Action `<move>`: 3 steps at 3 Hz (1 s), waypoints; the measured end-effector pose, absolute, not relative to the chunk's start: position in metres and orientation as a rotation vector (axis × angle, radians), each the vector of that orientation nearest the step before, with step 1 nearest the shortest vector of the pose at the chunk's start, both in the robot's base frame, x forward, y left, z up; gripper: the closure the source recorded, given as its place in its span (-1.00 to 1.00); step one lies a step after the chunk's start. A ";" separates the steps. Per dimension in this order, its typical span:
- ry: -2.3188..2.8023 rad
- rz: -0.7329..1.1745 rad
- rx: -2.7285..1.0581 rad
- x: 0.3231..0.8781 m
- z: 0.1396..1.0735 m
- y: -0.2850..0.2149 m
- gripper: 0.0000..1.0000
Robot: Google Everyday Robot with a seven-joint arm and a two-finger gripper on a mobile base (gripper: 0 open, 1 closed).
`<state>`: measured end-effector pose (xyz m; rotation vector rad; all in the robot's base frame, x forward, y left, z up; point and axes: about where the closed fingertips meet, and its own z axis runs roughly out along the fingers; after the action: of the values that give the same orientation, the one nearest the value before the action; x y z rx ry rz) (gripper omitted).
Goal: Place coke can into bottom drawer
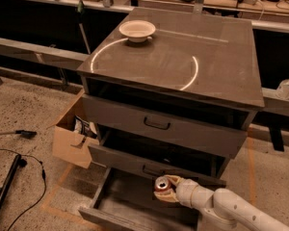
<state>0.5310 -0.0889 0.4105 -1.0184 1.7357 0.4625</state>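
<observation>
The coke can, red with a silver top, stands upright over the open bottom drawer of the grey cabinet. My gripper reaches in from the lower right on a white arm and is shut on the can, its pale fingers wrapped around the can's lower side. The can sits near the drawer's back, just below the middle drawer's front. I cannot tell whether the can's base rests on the drawer floor.
A white bowl stands on the cabinet top. The middle drawer and top drawer stick out partly. A cardboard box stands left of the cabinet. Black cables lie on the floor. A bottle sits at right.
</observation>
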 end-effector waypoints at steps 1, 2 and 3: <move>1.725 0.437 -1.007 0.546 0.413 -0.091 1.00; 1.719 0.453 -0.982 0.539 0.417 -0.086 1.00; 1.703 0.466 -0.892 0.516 0.397 -0.068 1.00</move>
<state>0.5156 -0.0681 0.3970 -0.8916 1.7028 0.4661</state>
